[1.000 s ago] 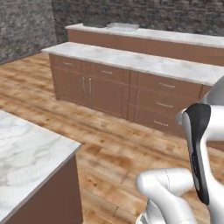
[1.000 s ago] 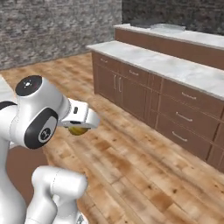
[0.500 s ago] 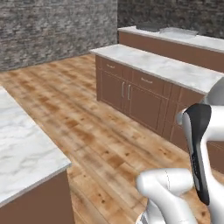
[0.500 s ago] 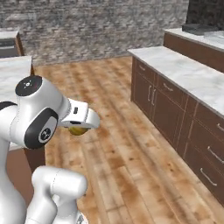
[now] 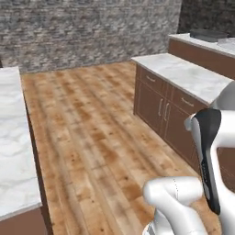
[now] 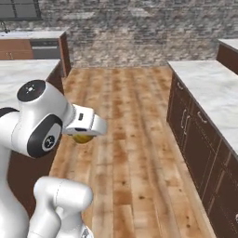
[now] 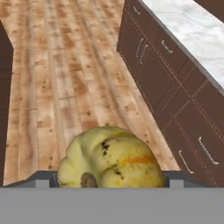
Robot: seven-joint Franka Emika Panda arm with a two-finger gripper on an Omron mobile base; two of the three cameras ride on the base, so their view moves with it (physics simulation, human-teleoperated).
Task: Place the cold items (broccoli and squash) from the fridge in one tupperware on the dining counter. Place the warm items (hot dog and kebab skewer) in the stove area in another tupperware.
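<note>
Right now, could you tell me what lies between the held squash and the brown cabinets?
Bare wooden floor: in the hand view nothing stands between the squash and the cabinets.

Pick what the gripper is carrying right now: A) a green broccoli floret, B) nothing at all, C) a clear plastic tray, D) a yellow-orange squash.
D: the hand view shows the ribbed yellow-orange squash sitting between the fingertips of the gripper, and the right base view shows the same yellow ball tucked under the hand above the wooden floor.
</note>
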